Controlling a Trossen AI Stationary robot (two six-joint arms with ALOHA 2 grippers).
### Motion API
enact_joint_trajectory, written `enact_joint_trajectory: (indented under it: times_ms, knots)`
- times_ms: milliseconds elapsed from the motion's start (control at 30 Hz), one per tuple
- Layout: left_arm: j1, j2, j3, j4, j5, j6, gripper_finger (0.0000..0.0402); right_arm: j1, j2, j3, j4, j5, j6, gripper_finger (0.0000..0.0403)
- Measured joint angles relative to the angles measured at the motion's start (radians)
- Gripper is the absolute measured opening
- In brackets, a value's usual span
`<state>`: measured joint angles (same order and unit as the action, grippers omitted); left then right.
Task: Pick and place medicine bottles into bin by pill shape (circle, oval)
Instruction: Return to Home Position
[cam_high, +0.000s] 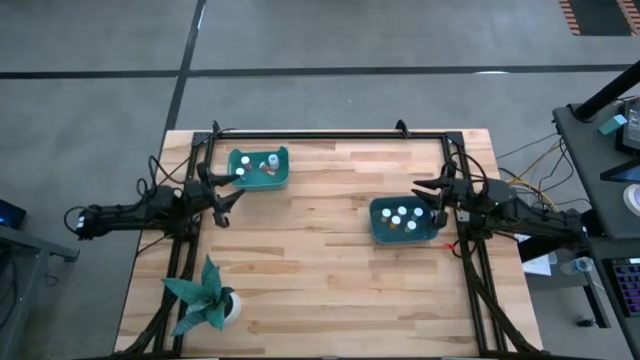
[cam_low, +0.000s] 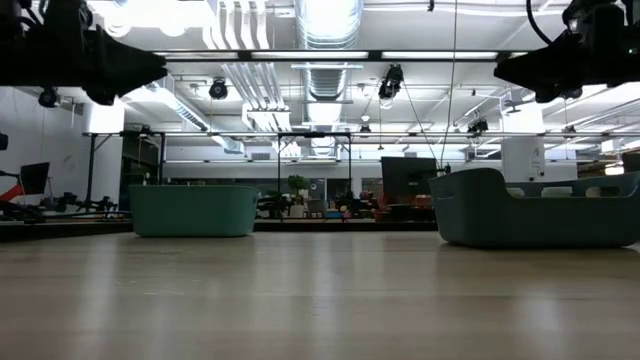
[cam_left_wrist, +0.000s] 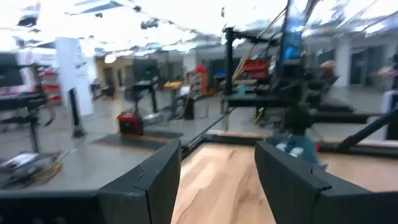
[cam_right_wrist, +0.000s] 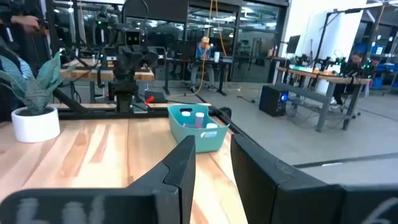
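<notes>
The left gripper (cam_high: 231, 188) hangs over the left side of the wooden table (cam_high: 320, 290), just beside the near left corner of the left teal tray (cam_high: 283, 178). Its two dark fingers (cam_left_wrist: 155, 180) are spread apart, with bare wood showing between them. It holds nothing.

The right gripper (cam_high: 426, 197) hangs at the right side of the table, just beside the right edge of the right teal tray (cam_high: 378, 232). Its fingers (cam_right_wrist: 180, 165) are apart too, with a thinner gap, and nothing is in them.

The little white medicine bottles (cam_high: 400, 212) all sit inside the two trays. A few stand in the left tray, which is far back on the left. More stand close together in the right tray, which is nearer and on the right. Their white caps just show over that tray's rim in the low view.

A teal paper plant (cam_high: 203, 292) in a white pot stands alone at the near left corner of the table, well apart from both trays.
</notes>
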<state>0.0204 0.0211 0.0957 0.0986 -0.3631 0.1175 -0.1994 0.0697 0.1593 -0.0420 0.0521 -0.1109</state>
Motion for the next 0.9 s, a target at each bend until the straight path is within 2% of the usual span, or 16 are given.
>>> enact_joint_trajectory:
  times_ms: [100,233,400,500,767,900]
  knots:
    - [0.0,0.003,0.0,-0.008,-0.038,-0.006,0.0189,-0.002,-0.041,-0.002,-0.026,0.001,0.016,0.0093]
    - [0.0,0.003,-0.005,-0.009,-0.04,-0.019,0.0189,-0.006,-0.069,-0.021,-0.032,0.003,0.031,0.0093]
    - [0.0,0.001,-0.029,-0.003,-0.04,-0.033,0.0168,-0.008,-0.062,-0.077,0.051,0.029,0.068,0.0093]
    - [0.0,0.001,-0.054,-0.002,-0.04,-0.037,0.0143,-0.007,-0.062,-0.147,0.15,0.027,0.092,0.0093]
    - [0.0,0.006,-0.086,-0.009,-0.025,-0.053,0.0057,-0.009,-0.048,-0.146,0.114,0.038,0.127,0.0084]
    - [0.0,0.008,-0.087,-0.031,0.028,-0.054,0.001,-0.009,-0.047,-0.147,0.095,0.037,0.097,0.0072]
